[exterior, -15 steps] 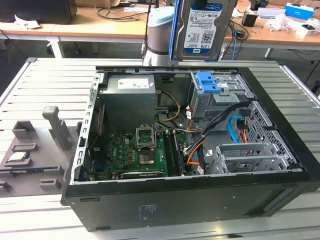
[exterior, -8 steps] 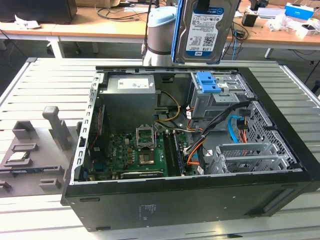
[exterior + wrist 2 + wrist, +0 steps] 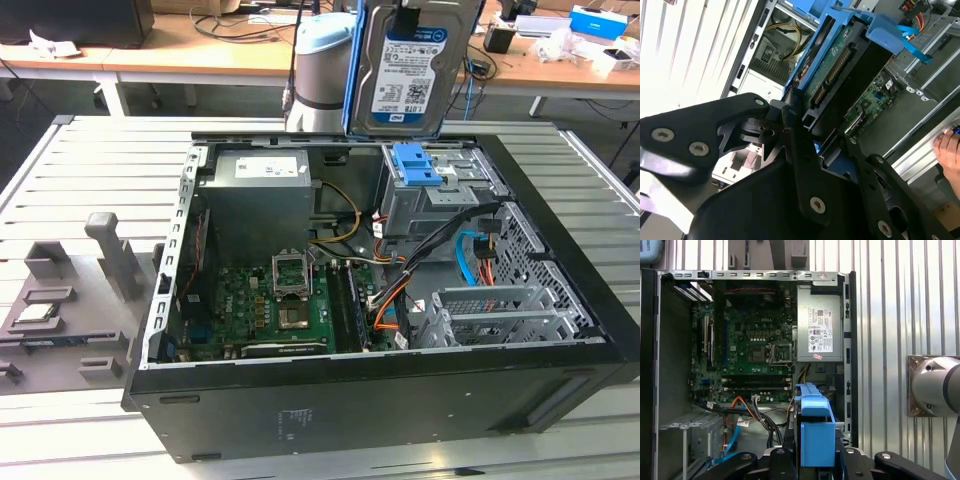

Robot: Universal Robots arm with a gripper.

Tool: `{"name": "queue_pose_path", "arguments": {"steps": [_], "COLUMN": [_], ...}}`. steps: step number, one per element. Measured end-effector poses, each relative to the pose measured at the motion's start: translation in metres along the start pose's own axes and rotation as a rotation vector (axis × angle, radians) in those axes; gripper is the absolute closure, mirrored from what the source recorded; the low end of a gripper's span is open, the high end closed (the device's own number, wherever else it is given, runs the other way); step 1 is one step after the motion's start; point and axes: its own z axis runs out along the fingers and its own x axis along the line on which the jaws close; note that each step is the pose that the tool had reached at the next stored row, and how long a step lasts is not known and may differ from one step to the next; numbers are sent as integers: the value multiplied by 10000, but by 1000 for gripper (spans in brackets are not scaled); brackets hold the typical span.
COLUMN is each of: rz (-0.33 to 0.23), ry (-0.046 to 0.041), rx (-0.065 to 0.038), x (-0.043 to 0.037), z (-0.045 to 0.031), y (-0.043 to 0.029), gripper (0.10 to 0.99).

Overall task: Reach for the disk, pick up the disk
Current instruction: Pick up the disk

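The gripper (image 3: 816, 450) is clamped on the disk (image 3: 412, 70), seemingly by its blue-framed edges, above the computer case's (image 3: 400, 400) rear edge. The disk looks rigid, fairly heavy and shock-sensitive, and its frame looks like the safest hold.

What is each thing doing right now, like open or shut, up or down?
disk: held upright above the computer case, clear of it.
claw: shut on the disk's blue rail.
computer case: lying on its side, open, insides showing.
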Motion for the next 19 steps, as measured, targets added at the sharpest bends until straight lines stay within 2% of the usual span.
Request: {"name": "queue_pose_path", "arguments": {"steps": [3, 9, 19], "rz": [0, 1, 0], "ry": [0, -1, -1], "rx": [0, 1, 1], "x": [59, 267, 286], "z": [0, -4, -3], "y": [0, 1, 9], "gripper": [722, 722, 722]}}
